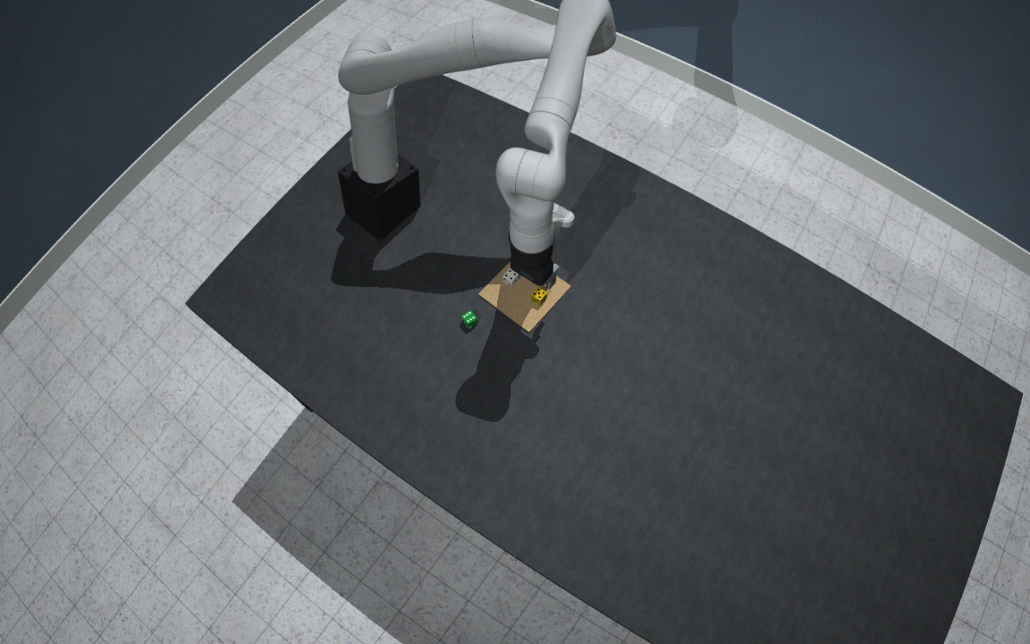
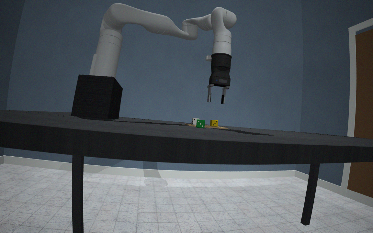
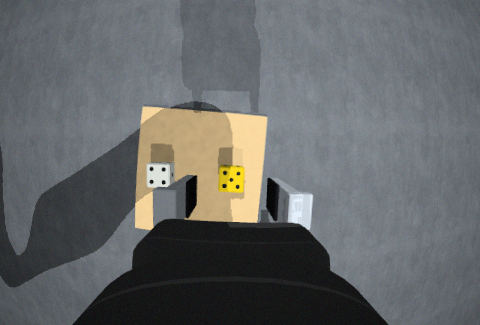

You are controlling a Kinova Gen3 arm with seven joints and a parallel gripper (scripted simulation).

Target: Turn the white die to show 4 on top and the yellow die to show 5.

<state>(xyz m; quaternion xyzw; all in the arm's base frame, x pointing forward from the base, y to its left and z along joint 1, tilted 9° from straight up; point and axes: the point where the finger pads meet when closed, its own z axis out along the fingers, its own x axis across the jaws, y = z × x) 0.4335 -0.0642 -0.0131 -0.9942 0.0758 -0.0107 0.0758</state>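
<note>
The white die (image 1: pixel 510 276) (image 2: pixel 194 121) (image 3: pixel 160 175) lies flat on the tan mat (image 1: pixel 529 323) (image 3: pixel 200 127) with 4 on top. The yellow die (image 1: pixel 538 296) (image 2: pixel 214 123) (image 3: pixel 231 179) lies flat on the same mat with 5 on top. Both are fully on the mat, apart from each other. The green die (image 1: pixel 468 319) (image 2: pixel 200 124) lies flat on the table beside the mat, with 6 on top; it is outside the wrist view. My gripper (image 2: pixel 216 99) (image 3: pixel 231 191) is open and empty, well above the mat and the yellow die.
The dark table (image 1: pixel 703 384) (image 2: pixel 153 133) extends around the mat. The arm's black base (image 1: pixel 379 199) (image 2: pixel 96 97) stands behind and to the left of the mat in the top view. The arm's shadow falls across part of the mat.
</note>
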